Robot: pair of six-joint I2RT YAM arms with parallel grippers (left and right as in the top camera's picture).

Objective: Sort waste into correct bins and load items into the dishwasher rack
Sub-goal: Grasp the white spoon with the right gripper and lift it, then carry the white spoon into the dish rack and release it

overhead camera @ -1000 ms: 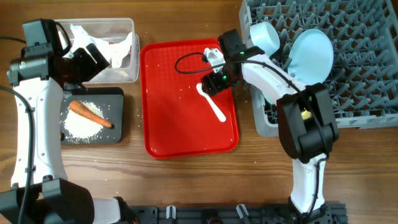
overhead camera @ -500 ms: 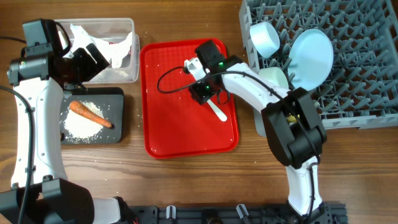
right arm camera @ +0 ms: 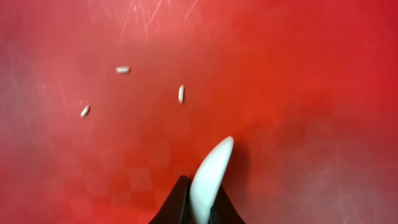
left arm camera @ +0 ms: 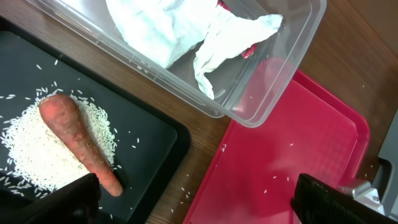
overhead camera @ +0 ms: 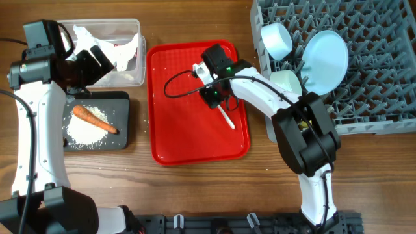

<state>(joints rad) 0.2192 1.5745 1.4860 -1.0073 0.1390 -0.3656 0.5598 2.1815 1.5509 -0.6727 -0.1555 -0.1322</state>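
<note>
Found the right hand (right arm camera: 202,205) down on the red tray (right arm camera: 298,74), pressed against both sides of the spoon (right arm camera: 210,168). Read this as pinching it, though only the very fingertips showed. Compared with a second earlier: had swung in from the tray's right part and dropped over the spoon's upper end, leaving only the lower length visible from overhead. Saw no lift yet; spoon apparently resting on the tray, place about unchanged. Counted three stray rice grains (right arm camera: 181,94) just beyond the spoon's tip. Judged the grasp made, with lift and carry to the rack (overhead camera: 377,78) needed next. Farther right, logged plate (overhead camera: 325,62) and bowl (overhead camera: 276,39) standing in the rack already. Across the bench, found the left hand (left arm camera: 196,190) spread wide, empty and unmoved. Noted below it the tub (left arm camera: 292,62) holding the napkin (left arm camera: 168,25), and the black tray (left arm camera: 149,124) holding the carrot (left arm camera: 78,140) on a rice heap (left arm camera: 31,149).
</note>
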